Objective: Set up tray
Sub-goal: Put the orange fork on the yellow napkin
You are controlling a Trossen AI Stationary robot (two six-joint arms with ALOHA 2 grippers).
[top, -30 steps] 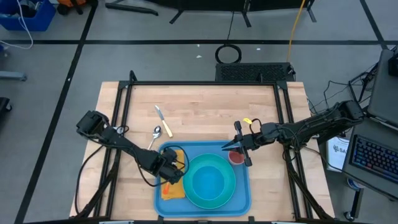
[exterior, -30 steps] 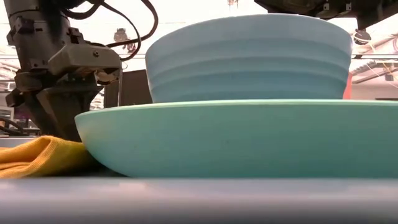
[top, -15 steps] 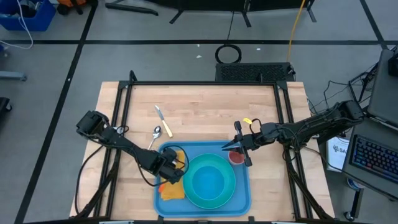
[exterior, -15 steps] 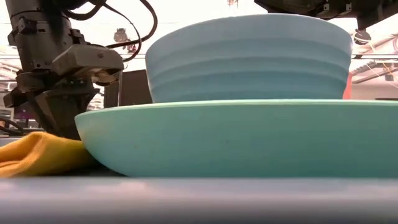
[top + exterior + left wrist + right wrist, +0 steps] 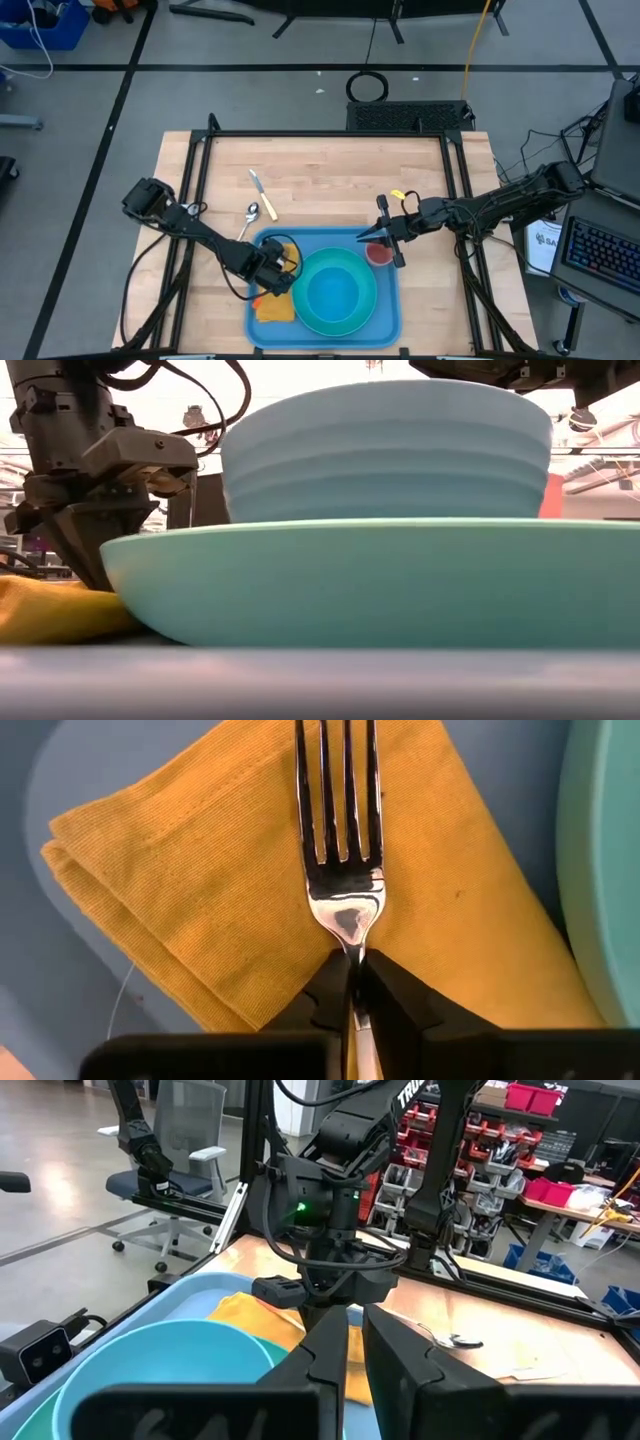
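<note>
Tray (image 5: 388, 318): light blue, on the near middle of the worktop (image 5: 320, 170); shifted slightly leftward against a second ago, contents carried along.
Plate (image 5: 335, 292): turquoise, round, sitting in the tray's middle; seen further left in the low view than before.
Bowl (image 5: 385, 455): pale blue, stacked on the plate.
Napkin (image 5: 274, 305): mustard yellow, folded, lying flat in the tray's left part, just beside the plate; edge flatter now in the low view.
Red cup (image 5: 380, 253): small, at the tray's far right corner, under the right gripper.
Fork (image 5: 340, 830): tines out over the napkin, neck pinched; now firmly held where fingers stood wide a second earlier.
Left gripper (image 5: 272, 275): over the napkin, fingers (image 5: 395, 1005) closed tight on the fork's neck.
Right gripper (image 5: 388, 243): above the red cup, fingers (image 5: 410, 1370) nearly together; whether they hold anything, cannot tell.
Spoon (image 5: 251, 214) and knife (image 5: 262, 193): on bare worktop beyond the tray, apart from it.
Meaning for task: fork grip secured; laying it on the napkin looks like the step in hand; spoon and knife likely left to place.
</note>
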